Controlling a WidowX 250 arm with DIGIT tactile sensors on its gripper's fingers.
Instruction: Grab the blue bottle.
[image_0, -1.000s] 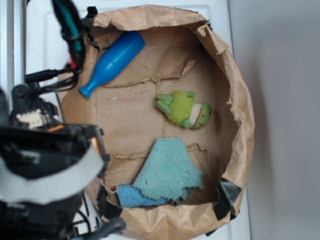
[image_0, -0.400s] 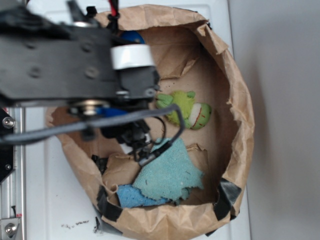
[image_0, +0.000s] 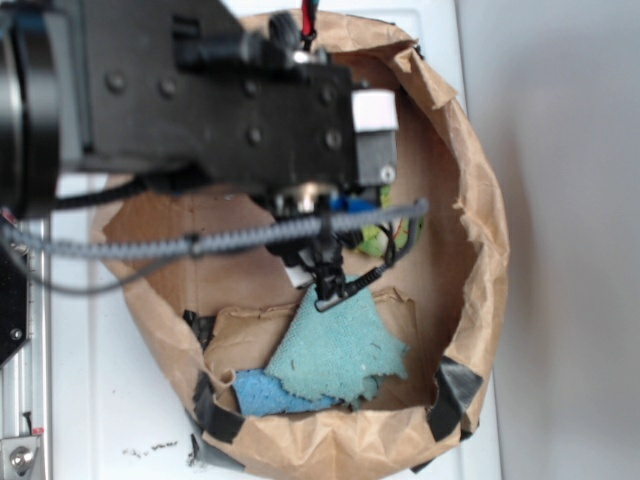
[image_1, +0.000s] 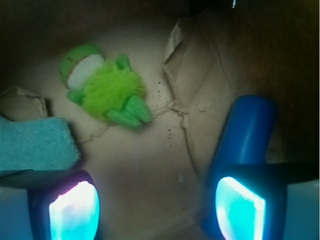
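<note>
In the wrist view the blue bottle (image_1: 245, 135) lies on the brown paper floor at the right, its wide body pointing away and its lower part hidden behind my right fingertip (image_1: 240, 207). My gripper (image_1: 157, 210) is open and empty, hovering above bare paper with the bottle just outside the right finger. The left fingertip (image_1: 75, 210) is near the teal foam. In the exterior view my arm (image_0: 230, 110) covers the bottle and the fingers.
A green plush (image_1: 102, 90) lies ahead left of the gripper. A teal ragged foam piece (image_0: 340, 345) and a flat blue sponge piece (image_0: 265, 393) lie at the near side. The crumpled brown paper wall (image_0: 480, 200) rings everything.
My arm has swung from the left edge over the paper container and moved right, now covering the bottle and most of the plush in the exterior view.
</note>
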